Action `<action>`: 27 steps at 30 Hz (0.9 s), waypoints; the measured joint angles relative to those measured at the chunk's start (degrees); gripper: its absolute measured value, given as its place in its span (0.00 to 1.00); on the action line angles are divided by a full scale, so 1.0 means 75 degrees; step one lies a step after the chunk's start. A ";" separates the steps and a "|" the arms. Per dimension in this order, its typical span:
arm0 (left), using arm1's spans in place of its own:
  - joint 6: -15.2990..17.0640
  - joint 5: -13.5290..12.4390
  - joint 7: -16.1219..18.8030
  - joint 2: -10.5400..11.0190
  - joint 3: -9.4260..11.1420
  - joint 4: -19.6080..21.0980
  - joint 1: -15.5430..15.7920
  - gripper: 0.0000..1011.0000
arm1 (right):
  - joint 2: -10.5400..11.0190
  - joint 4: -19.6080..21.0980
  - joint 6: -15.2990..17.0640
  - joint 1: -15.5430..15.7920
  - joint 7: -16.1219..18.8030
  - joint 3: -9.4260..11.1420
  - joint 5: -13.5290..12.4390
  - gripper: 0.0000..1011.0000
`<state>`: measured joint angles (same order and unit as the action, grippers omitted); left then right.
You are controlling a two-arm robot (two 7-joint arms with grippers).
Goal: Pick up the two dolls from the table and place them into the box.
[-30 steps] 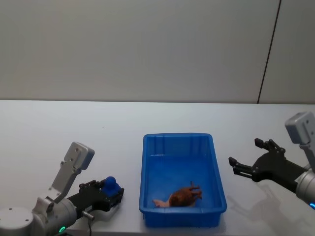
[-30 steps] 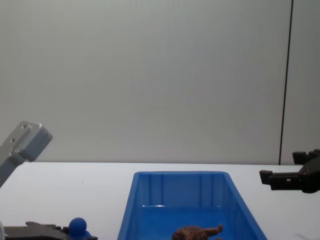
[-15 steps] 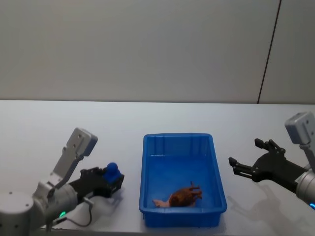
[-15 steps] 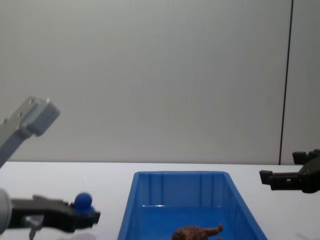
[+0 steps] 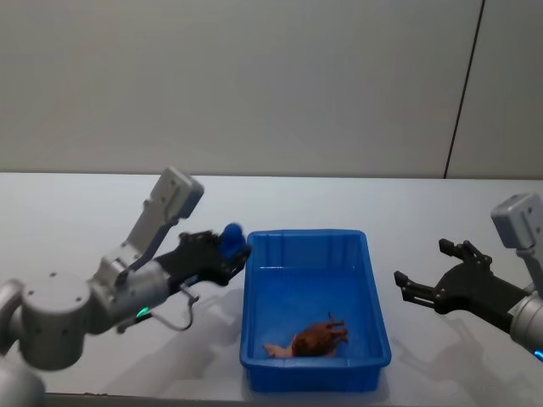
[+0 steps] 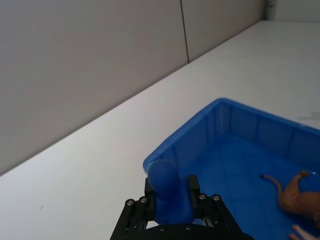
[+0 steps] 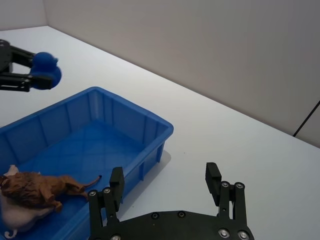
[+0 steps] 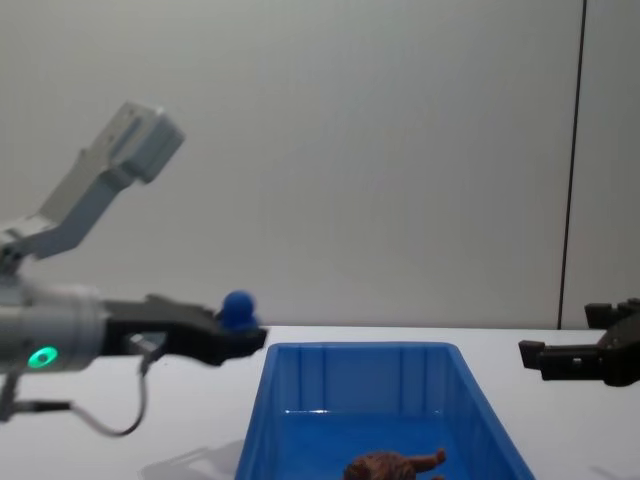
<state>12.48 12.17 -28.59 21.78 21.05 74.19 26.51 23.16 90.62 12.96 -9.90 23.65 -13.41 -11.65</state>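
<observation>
Lion figurine lies in the near end of the box, unmoved from a second ago, well apart from both grippers. The left gripper has risen from low over the table and swung toward the box, and now hangs level with its far left corner, fingers clamped on the blue toy figure, whose ball head pokes above them. Beyond the box's right wall, the right gripper hovers unchanged, jaws spread and holding nothing.

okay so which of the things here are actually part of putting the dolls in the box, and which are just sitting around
Part of the job:
- blue toy figure, held in the left gripper at the bin's left rim
- lion figurine, lying inside
- blue bin
- white table

Standing by:
- right gripper, open, right of the bin
</observation>
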 joint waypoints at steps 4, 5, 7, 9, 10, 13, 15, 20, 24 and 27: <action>-0.0382 -0.0113 -0.0289 -0.0317 0.0108 -0.0529 0.0448 0.42 | 0.0000 0.0000 0.0000 0.0000 0.0000 0.0000 0.0000 0.99; -0.0455 -0.0126 -0.0336 -0.0379 0.0129 -0.0649 0.0563 0.45 | 0.0000 0.0000 0.0000 0.0001 0.0000 0.0000 0.0000 0.99; -0.0677 -0.0161 -0.0485 -0.0579 0.0203 -0.1024 0.0815 0.53 | 0.0000 0.0000 0.0000 0.0000 0.0000 0.0000 0.0000 0.99; -0.0900 -0.0181 -0.0621 -0.0767 0.0266 -0.1350 0.1072 0.59 | 0.0000 0.0000 0.0000 0.0000 0.0000 0.0000 0.0000 0.99; -0.0966 -0.0185 -0.0659 -0.0813 0.0280 -0.1485 0.1138 0.61 | 0.0000 0.0000 0.0000 0.0000 0.0000 0.0001 0.0000 0.99; -0.1190 -0.0199 -0.0804 -0.0990 0.0340 -0.1844 0.1404 0.71 | 0.0000 0.0000 0.0000 0.0000 0.0000 0.0000 0.0000 0.99; -0.1281 -0.0202 -0.0861 -0.1079 0.0371 -0.2022 0.1503 0.79 | 0.0000 0.0000 0.0000 0.0000 0.0000 0.0000 0.0000 0.99; -0.1531 -0.0204 -0.1009 -0.1292 0.0447 -0.2449 0.1794 0.91 | 0.0000 0.0000 0.0000 0.0000 0.0000 0.0000 0.0000 0.99; -0.1654 -0.0205 -0.1058 -0.1383 0.0483 -0.2613 0.1918 0.99 | 0.0000 0.0000 0.0000 0.0000 0.0000 0.0000 0.0000 0.99; -0.1736 -0.0204 -0.1066 -0.1429 0.0505 -0.2665 0.1968 0.99 | 0.0000 0.0000 0.0000 0.0000 0.0000 0.0000 0.0000 0.99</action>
<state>-0.54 10.64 -36.58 11.07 24.84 54.21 41.27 23.15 90.62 12.96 -9.90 23.65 -13.41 -11.65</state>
